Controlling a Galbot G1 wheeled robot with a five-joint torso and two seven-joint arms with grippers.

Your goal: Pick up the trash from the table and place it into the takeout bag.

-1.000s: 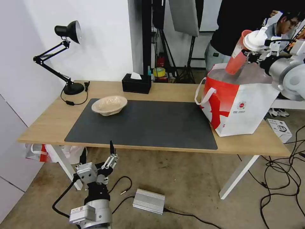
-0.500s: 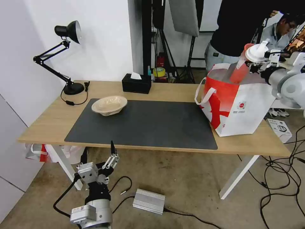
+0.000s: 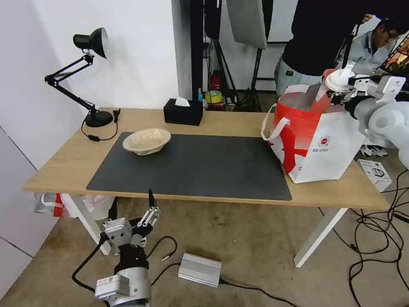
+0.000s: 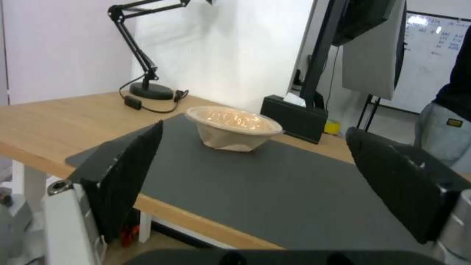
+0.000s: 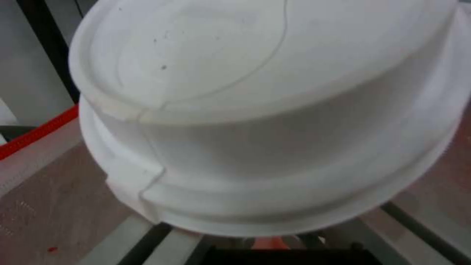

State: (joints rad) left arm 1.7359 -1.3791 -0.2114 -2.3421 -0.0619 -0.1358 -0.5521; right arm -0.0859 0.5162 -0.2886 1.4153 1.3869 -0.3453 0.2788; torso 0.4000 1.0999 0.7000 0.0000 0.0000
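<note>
- One red drink cup (image 3: 330,87), white-lidded, sits clamped in the right gripper (image 3: 341,85), tilted partway into the takeout bag (image 3: 317,136) directly beneath.
- Beige pulp bowl (image 3: 147,140) rests across the table (image 3: 213,123), beyond the left gripper (image 3: 132,215), spread wide in front of the near edge.

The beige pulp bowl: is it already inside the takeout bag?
No, the beige pulp bowl rests on the dark mat, far from the takeout bag.

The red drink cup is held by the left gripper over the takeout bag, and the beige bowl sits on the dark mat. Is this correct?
Not quite: the head view shows the right gripper holding the red drink cup at the takeout bag. The left gripper hangs open in front of the table edge. The beige bowl is on the mat.
</note>
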